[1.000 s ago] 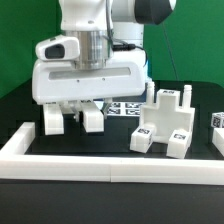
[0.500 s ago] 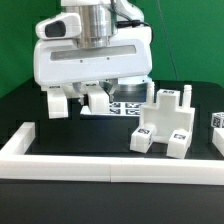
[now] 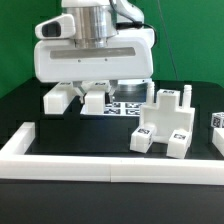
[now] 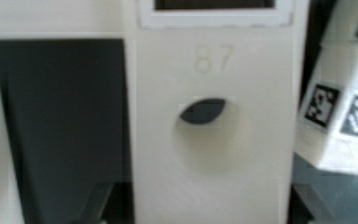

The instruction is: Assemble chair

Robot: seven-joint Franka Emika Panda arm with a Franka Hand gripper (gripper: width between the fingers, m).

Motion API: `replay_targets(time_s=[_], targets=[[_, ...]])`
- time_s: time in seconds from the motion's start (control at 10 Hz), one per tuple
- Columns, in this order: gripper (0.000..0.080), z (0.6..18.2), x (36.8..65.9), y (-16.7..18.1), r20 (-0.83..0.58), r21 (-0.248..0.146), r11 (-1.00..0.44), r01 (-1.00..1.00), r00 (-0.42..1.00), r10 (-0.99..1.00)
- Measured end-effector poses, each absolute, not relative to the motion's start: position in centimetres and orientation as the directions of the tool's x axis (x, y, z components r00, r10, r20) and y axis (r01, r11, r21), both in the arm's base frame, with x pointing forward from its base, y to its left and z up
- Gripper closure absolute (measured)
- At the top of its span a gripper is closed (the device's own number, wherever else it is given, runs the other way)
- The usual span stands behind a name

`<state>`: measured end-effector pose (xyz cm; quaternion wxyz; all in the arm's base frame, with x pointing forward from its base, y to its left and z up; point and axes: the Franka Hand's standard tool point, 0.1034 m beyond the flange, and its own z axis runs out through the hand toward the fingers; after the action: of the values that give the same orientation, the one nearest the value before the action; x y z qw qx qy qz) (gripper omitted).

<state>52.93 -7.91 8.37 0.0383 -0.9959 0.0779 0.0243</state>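
Note:
My gripper (image 3: 78, 90) hangs at the exterior view's left, shut on a chunky white chair piece (image 3: 74, 98) that is clear of the black table. In the wrist view this piece (image 4: 208, 120) fills the middle, showing a dark oval hole and an embossed number. My gripper (image 4: 211, 208) clamps its sides, with dark fingers (image 4: 112, 206) just showing at each flank. A partly built group of white chair blocks (image 3: 163, 124) with upright pegs and tags stands on the table at the exterior view's right. A tagged block (image 4: 343, 110) shows blurred beside the held piece.
The marker board (image 3: 126, 107) lies flat behind the held piece. A long low white border rail (image 3: 100, 162) runs along the front and turns up both sides. Another white tagged block (image 3: 217, 128) sits at the exterior view's far right edge.
The gripper has risen with the white chair piece, which went from table level to hanging above it and shifted slightly toward the exterior view's right. The grip has stayed the same.

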Motion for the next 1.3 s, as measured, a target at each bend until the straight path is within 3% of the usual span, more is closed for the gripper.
replay_targets(time_s=[0.4, 0.8, 1.0, 1.3], targets=[[0.0511, 10.6, 52.8, -6.4, -0.060, -0.076, -0.920, -0.384, 0.923, -0.381], [0.0511, 13.9, 53.8, -1.4, -0.047, -0.102, -0.911, -0.399, 0.917, -0.396], [0.0511, 14.3, 54.4, 1.0, -0.044, -0.104, -0.903, -0.416, 0.909, -0.414], [0.0511, 14.0, 54.2, 0.7, -0.047, -0.101, -0.909, -0.405, 0.914, -0.402]])
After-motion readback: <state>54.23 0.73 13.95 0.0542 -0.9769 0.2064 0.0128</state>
